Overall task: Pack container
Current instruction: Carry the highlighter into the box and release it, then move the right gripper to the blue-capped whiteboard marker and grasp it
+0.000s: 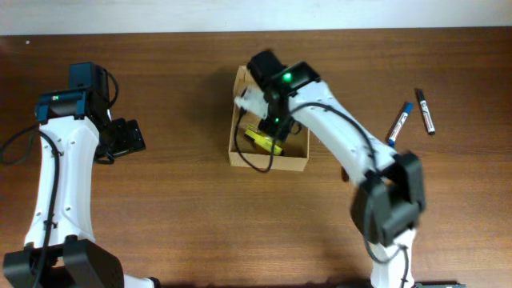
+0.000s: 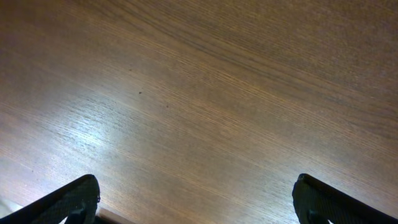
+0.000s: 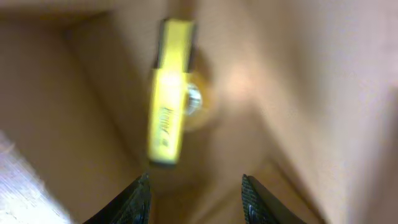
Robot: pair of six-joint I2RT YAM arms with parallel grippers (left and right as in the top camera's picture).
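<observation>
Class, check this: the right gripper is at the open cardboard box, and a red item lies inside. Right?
No. The item in the box is yellow, not red; the right wrist view shows it. The right gripper is indeed at the box.

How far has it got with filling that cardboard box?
One yellow marker lies inside the box. The right hand hangs over it, fingers apart and holding nothing. A blue pen and a black pen lie out on the table to the right, not yet packed. The left hand is open, off to the side.
</observation>
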